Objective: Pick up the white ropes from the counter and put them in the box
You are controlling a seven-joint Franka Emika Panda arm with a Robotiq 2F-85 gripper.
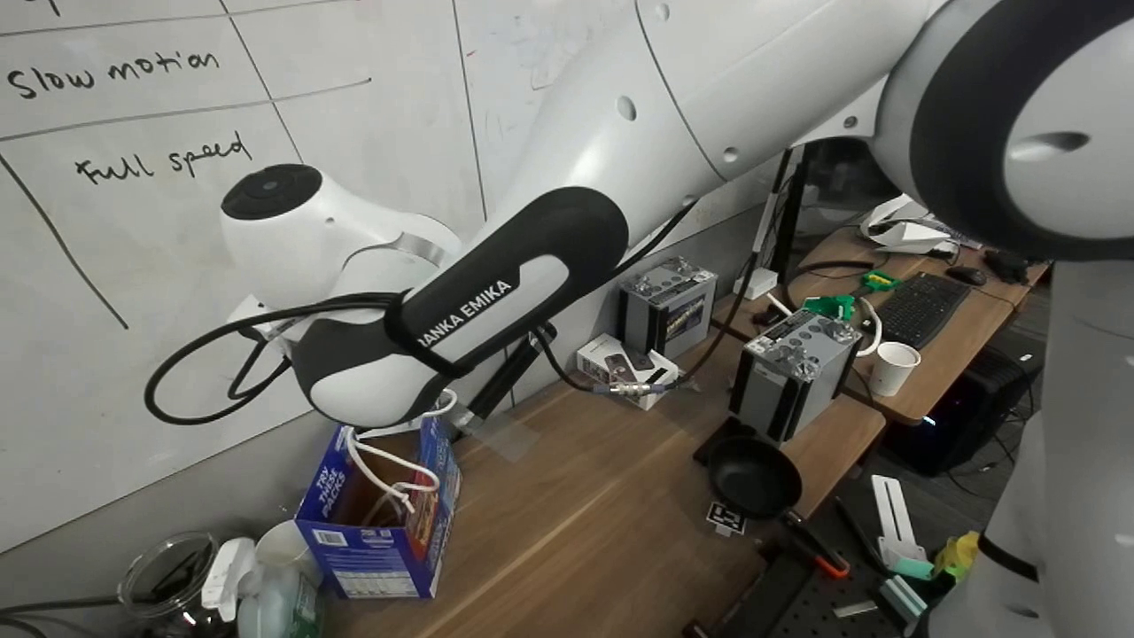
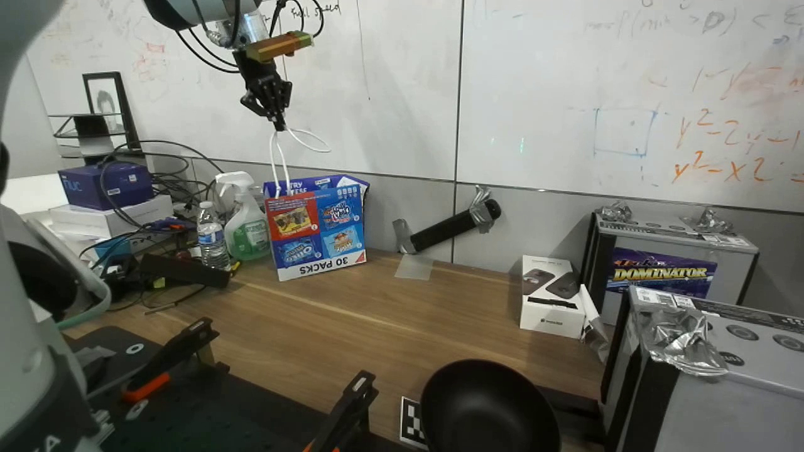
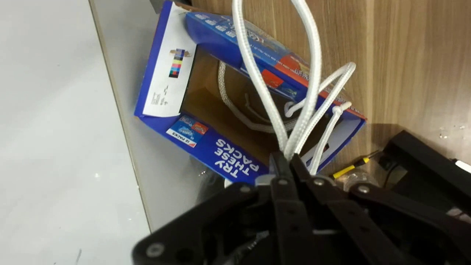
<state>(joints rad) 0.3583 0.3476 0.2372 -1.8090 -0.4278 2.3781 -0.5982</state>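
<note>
My gripper [image 2: 281, 124] is shut on a white rope [image 2: 308, 140], above the blue box [image 2: 317, 233]. In the wrist view, the fingertips [image 3: 289, 157] pinch the rope [image 3: 313, 55], with a loop rising and strands hanging over the opening. In an exterior view, strands hang down to the box's rim. The box [image 3: 211, 148] stands upright with flaps up, by the wall on the brown counter [image 3: 404, 55]. More white rope [image 3: 235, 110] lies inside it; whether it is a separate piece I cannot tell. In an exterior view, the arm hides the gripper above the box [image 1: 372, 554].
A spray bottle [image 2: 249, 229] and water bottle [image 2: 212, 237] stand beside the box. A black bar [image 2: 447, 230] is taped to the wall behind. A black pan [image 2: 490, 408], a white carton [image 2: 553, 295] and two grey batteries [image 2: 678, 251] stand farther along the counter.
</note>
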